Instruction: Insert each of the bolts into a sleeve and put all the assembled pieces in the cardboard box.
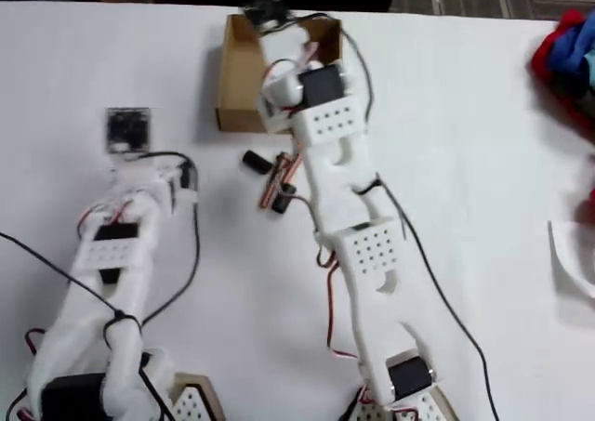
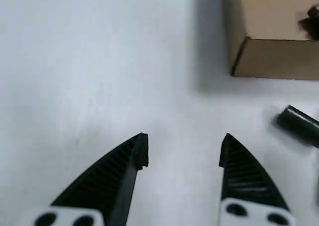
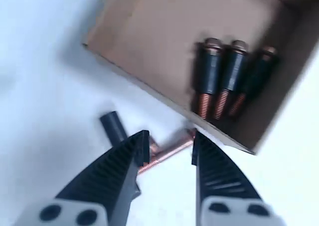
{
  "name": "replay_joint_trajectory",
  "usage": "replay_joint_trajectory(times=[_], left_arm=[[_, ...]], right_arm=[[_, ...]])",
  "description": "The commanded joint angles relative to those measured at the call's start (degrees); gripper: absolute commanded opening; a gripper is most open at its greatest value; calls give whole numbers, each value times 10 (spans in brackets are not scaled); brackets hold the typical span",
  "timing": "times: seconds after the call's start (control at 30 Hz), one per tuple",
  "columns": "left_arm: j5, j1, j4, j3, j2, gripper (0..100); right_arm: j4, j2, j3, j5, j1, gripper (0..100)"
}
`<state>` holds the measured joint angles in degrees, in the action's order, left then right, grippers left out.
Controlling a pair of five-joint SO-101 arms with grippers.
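Currently the right gripper (image 3: 169, 143) has its fingers spread apart with nothing clamped. It sits just outside the cardboard box (image 3: 149, 36), over a loose copper bolt (image 3: 168, 150) that lies flat on the white table (image 3: 45, 76). The bolt shows in the gap between the fingertips; can't tell if either tip touches it. A bare black sleeve (image 3: 113, 127) lies just beside that bolt, also on the table, near the box's wall.

Inside the box are three assembled pieces (image 3: 232, 76), side by side against one wall, each a copper bolt through a black sleeve with the threads sticking out. The rest of the box floor is bare.

The left gripper (image 2: 183, 146) is also spread wide and holding nothing, low over bare table, well apart from the box. Its wrist view shows the box corner and the same loose sleeve further off.

In the high view the right arm stretches up to the box and the left arm sits off to the side. A red and blue cloth (image 1: 565, 54) lies at the table's far edge.
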<state>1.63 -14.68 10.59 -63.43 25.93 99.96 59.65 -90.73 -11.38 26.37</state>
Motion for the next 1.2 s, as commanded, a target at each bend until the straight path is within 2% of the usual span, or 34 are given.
replay_joint_trajectory(times=[0.0,0.2,0.77,1.17], left_arm=[[54,-74,-10,15,22,249],[55,-146,-13,29,19,249],[53,-146,-31,27,18,249],[53,-146,-31,26,18,249]], right_arm=[[14,-22,-18,-4,26,124],[14,36,-18,-4,48,124],[13,153,-25,-5,53,123],[-39,196,-25,-5,53,123]])
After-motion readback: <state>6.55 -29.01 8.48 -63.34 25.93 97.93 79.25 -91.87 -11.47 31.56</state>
